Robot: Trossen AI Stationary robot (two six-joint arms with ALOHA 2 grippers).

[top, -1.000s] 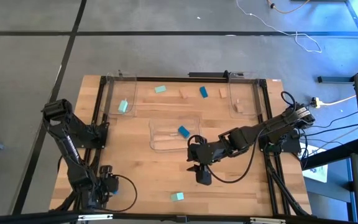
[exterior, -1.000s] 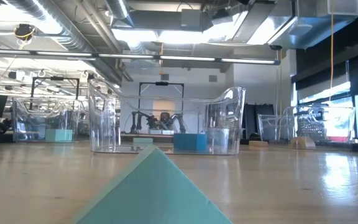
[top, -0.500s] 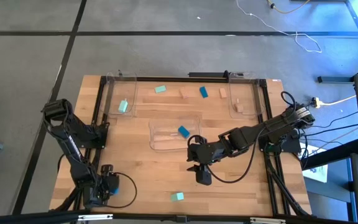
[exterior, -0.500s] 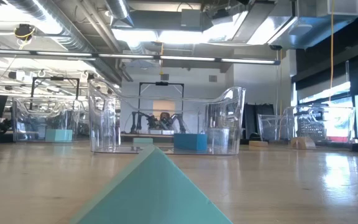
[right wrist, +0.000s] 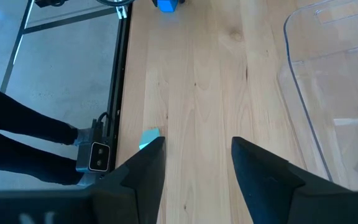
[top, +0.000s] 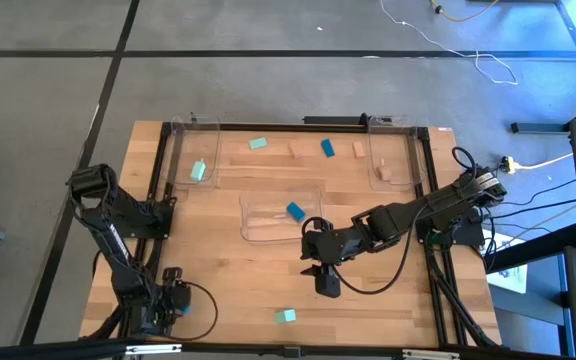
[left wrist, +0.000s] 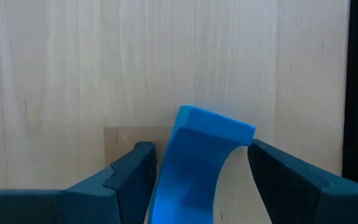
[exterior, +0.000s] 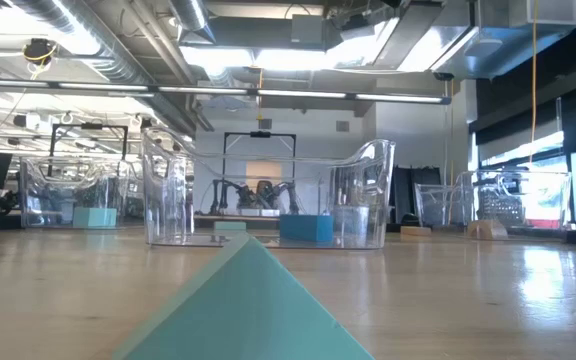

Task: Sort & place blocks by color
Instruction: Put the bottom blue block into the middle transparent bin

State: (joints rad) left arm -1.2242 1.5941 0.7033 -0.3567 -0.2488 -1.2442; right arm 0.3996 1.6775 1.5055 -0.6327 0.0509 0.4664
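Wooden worktop (top: 228,280) carrying scattered blocks and clear trays. Left hand (top: 171,296), at the near left corner, holds its parted jaws around a bright blue block (left wrist: 197,162). Right hand (top: 327,283), fingers spread and empty, hovers mid-worktop; a mint-teal block (top: 286,316) lies just beside it, toward the near edge.

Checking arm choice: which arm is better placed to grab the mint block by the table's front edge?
Probably right. The right gripper hangs close to the mint block, jaws open and empty; the left gripper is farther off, at a blue block.
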